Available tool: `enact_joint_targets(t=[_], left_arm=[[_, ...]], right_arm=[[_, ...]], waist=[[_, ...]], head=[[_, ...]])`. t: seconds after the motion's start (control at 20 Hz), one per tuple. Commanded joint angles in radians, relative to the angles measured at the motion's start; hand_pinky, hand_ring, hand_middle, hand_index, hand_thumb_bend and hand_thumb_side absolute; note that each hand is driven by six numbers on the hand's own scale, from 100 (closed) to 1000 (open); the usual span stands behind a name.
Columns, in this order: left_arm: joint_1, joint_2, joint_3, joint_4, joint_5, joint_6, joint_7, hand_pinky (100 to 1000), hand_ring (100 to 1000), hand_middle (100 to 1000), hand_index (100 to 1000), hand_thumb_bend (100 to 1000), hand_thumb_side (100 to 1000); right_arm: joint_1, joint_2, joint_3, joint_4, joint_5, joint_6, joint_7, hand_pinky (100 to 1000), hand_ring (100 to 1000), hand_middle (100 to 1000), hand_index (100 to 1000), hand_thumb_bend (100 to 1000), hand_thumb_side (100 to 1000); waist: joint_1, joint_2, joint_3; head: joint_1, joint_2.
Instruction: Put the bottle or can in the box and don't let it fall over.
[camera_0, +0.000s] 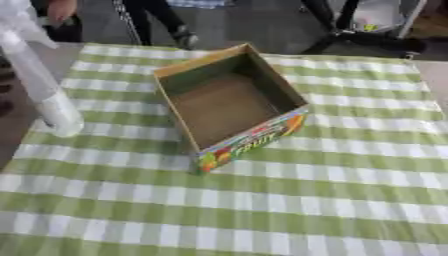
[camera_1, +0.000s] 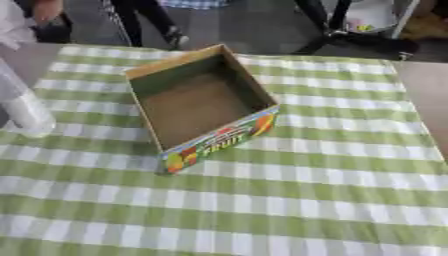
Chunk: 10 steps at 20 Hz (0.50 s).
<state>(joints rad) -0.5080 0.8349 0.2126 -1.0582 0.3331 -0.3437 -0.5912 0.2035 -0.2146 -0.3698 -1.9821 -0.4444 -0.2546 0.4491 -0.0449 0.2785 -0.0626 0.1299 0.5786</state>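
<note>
Cardboard box (camera_0: 229, 104), open-topped and brown inside, sits on the green-and-white checked tablecloth (camera_0: 332, 200) in the left eye view, slightly toward 11 o'clock from centre; its colourful printed end faces 5 o'clock. A pale translucent cylinder (camera_0: 39, 85), possibly a bottle, slants at 9 o'clock, outside the box. In the right eye view, the cylinder sits at the 9 o'clock edge. Neither hand is visible; their state cannot be told.
</note>
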Motion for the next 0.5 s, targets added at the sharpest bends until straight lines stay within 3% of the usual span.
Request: enact_joint_targets(t=[0.05, 0.5], left_arm=[[-0.023, 0.04, -0.001, -0.003, -0.007, -0.004, -0.012, 1000, 1000, 988, 1000, 562, 372], [-0.07, 0.023, -0.015, 0.013, -0.039, 0.004, -0.019, 1000, 1000, 990, 1000, 563, 376]], right_arm=[[-0.001, -0.011, -0.003, -0.018, 0.007, -0.001, 0.006, 910, 1000, 1000, 1000, 100, 638], [-0.002, -0.007, 0.002, -0.018, 0.011, -0.005, 0.015, 911, 1000, 1000, 1000, 100, 637]], waist=[[0.004, -0.009, -0.002], [0.0, -0.001, -0.01]], head=[[0.001, -0.013], [0.009, -0.022]])
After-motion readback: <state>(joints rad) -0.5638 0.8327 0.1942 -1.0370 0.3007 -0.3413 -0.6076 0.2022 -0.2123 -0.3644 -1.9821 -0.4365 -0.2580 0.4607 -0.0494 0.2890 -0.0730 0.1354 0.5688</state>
